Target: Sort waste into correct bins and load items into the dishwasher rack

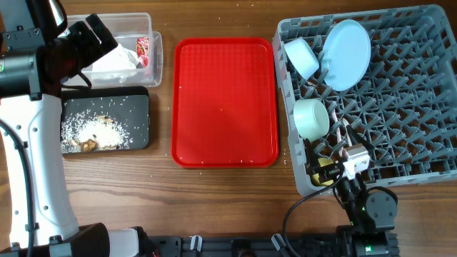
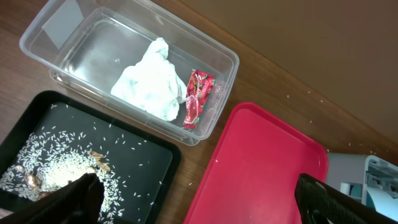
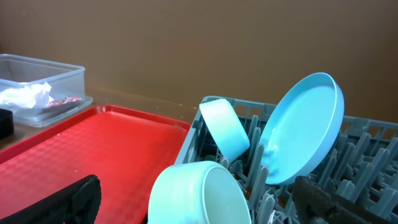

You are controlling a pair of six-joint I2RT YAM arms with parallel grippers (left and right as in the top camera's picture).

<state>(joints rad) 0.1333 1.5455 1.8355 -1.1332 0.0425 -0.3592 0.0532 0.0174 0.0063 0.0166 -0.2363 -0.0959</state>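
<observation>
My left gripper [image 1: 103, 36] [image 2: 205, 205] is open and empty, above the clear tub [image 1: 153, 68] [image 2: 221, 56] and the black tray [image 1: 139, 100] [image 2: 155, 155]. The tub holds the white napkin [image 2: 149, 81] and the red wrapper [image 1: 143, 50] [image 2: 198, 96]. The black tray holds rice with brown scraps [image 1: 96, 130] [image 2: 56, 168]. My right gripper [image 1: 350, 160] [image 3: 202, 202] is open at the front left corner of the grey rack [image 1: 400, 107] [image 3: 373, 149], just in front of the mint bowl [image 1: 311, 118] [image 3: 205, 193]. The blue bowl [image 1: 301, 57] [image 3: 224, 127] and blue plate [image 1: 346, 44] [image 3: 305, 127] stand in the rack. The yellow cup [image 1: 325, 171] is partly hidden under the gripper.
The flat red serving tray [image 1: 225, 100] [image 2: 261, 162] [image 3: 93, 149] lies between the bins and the rack, with a few rice grains on it. Loose grains dot the wooden table. White cutlery handles [image 1: 337, 132] stick up in the rack near the mint bowl.
</observation>
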